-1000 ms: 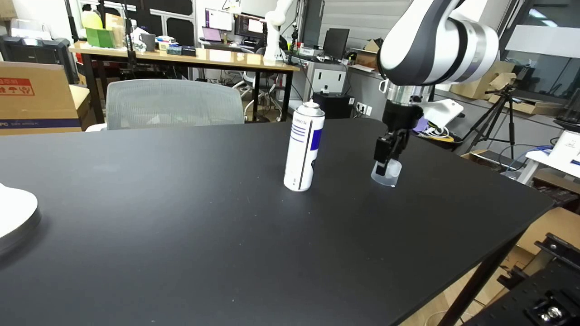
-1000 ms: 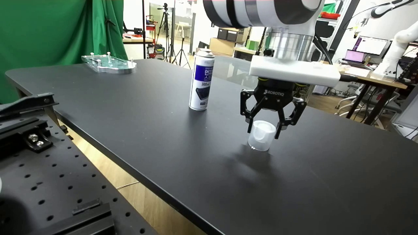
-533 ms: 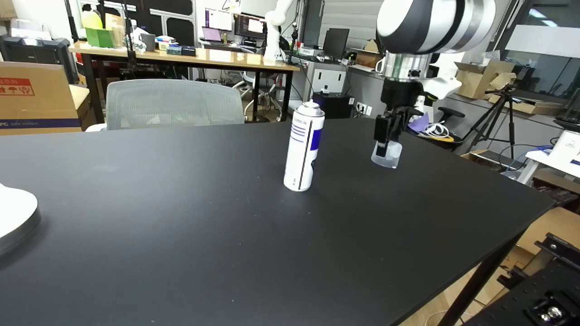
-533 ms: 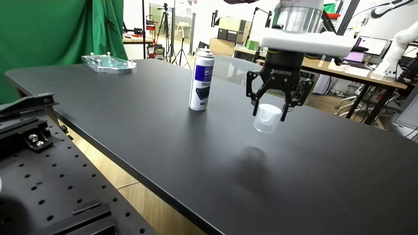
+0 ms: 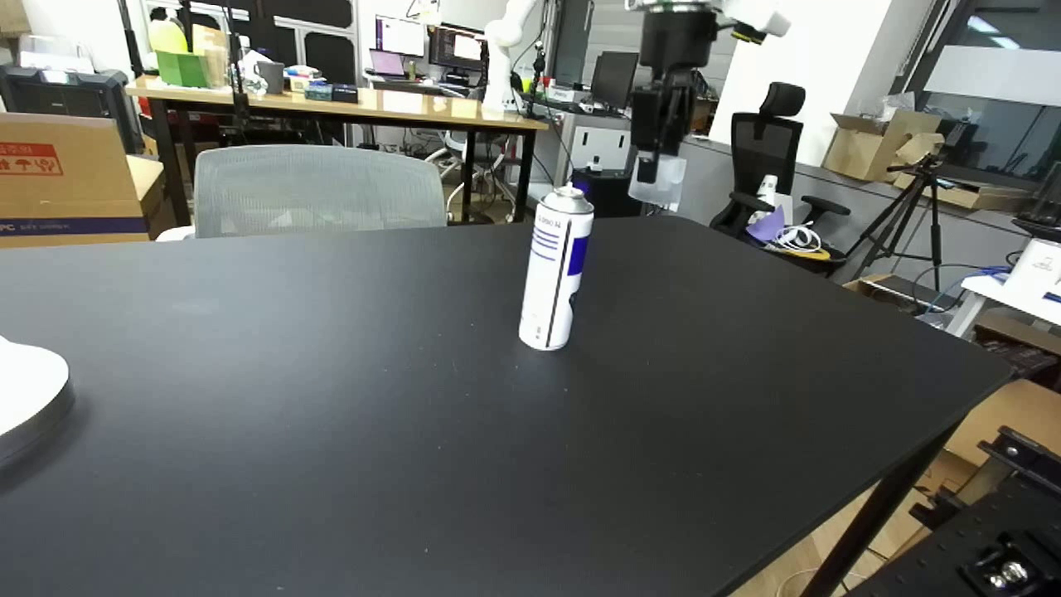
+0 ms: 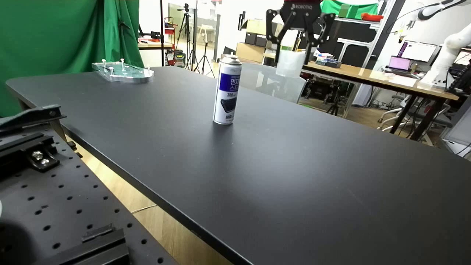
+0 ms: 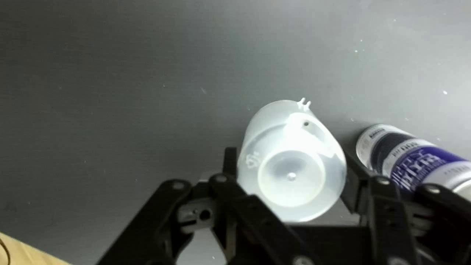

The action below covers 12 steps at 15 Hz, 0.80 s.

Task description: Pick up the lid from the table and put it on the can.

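Can (image 6: 227,90) stands, long axis vertical; fingers (image 5: 647,169) clamp the lid (image 6: 290,63), open end down

Black two-fingered claw (image 6: 293,59) pinching a translucent whitish cylindrical plastic lid (image 6: 289,67) — off the black table (image 6: 294,173).
A tall white, blue-banded aerosol can (image 6: 226,90) stands upright, apart from the lid — beyond it, a translucent greenish slab (image 6: 128,74) with white pegs (image 6: 122,63) lies before a green cloth curtain (image 6: 55,36).
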Tool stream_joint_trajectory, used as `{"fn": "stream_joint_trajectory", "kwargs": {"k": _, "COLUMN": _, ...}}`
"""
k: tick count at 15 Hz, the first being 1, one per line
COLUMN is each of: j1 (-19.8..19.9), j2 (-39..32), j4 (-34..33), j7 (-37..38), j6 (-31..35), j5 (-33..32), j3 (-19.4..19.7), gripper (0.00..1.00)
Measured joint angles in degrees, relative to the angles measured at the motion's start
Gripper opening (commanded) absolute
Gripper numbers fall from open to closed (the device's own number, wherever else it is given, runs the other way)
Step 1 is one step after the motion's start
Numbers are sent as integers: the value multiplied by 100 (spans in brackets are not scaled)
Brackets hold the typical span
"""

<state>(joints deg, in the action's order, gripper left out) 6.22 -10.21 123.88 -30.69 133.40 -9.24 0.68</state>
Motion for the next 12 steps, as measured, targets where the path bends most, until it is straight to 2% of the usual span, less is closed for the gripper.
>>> {"fn": "stream_joint_trajectory", "kwargs": {"k": 1, "j1": -147, "j2": 73, "j4": -108, "j7": 90, "j6": -187, "j5": -10, "j3": -66, "gripper": 65}}
{"fn": "stream_joint_trajectory", "kwargs": {"k": 3, "j1": -388, "j2": 154, "j4": -312, "j7": 261, "j6": -514, "j5": -14, "j3": -176, "gripper": 65}}
{"fn": "stream_joint_trajectory", "kwargs": {"k": 4, "j1": -449, "j2": 162, "j4": -360, "j7": 299, "j6": -576, "j5": -18, "j3": -196, "gripper": 40}}
{"fn": "stream_joint_trajectory", "kwargs": {"k": 7, "j1": -459, "j2": 148, "j4": -356, "j7": 269, "j6": -576, "j5": -23, "j3": -192, "gripper": 40}}
{"fn": "stream_joint_trajectory", "kwargs": {"k": 12, "j1": -436, "j2": 86, "j4": -210, "j7": -76, "j6": -215, "j5": -11, "j3": -183, "gripper": 40}}
